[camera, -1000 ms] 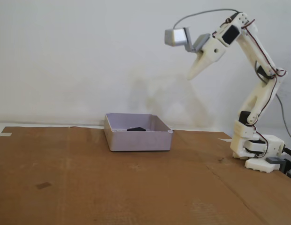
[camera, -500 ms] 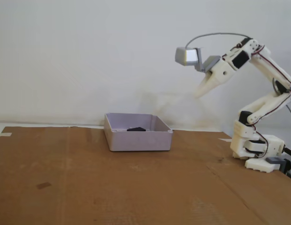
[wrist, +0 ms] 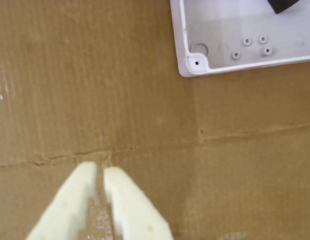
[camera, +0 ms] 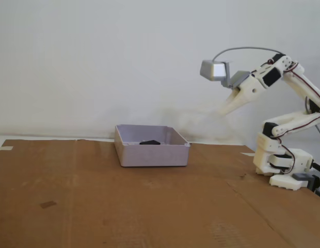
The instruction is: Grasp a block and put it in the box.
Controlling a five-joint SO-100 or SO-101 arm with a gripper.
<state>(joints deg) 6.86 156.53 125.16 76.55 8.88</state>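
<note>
Fixed view first: I see my arm [camera: 284, 116] folded back on itself at the right edge of the cardboard sheet [camera: 98, 201], its base [camera: 284, 168] planted near the sheet's far right corner. The lower link leans out over the base, the upper link doubles back up and to the left, and the wrist tilts so that the gripper [camera: 222, 111] points down and left, high in the air against the white wall [camera: 98, 62]. A grey camera module [camera: 213, 70] sits above the wrist with a cable [camera: 248, 49] arching back over the arm.

From the wrist view, the gripper [wrist: 101, 172] comes in from the bottom edge, and I read its two pale fingers [wrist: 127, 200] as nearly together, only a thin slit between them, with nothing held. Below them is bare cardboard with a crease running across.

The box [camera: 152, 152] stands on the cardboard well to the left of the arm in the fixed view, and the gripper is well apart from it, up and to the right. The block [camera: 149, 141] lies inside the box on its floor. In the wrist view I catch only the box [wrist: 187, 65] corner at upper right, with a dark sliver of the block [wrist: 282, 5] at the top edge.
</note>
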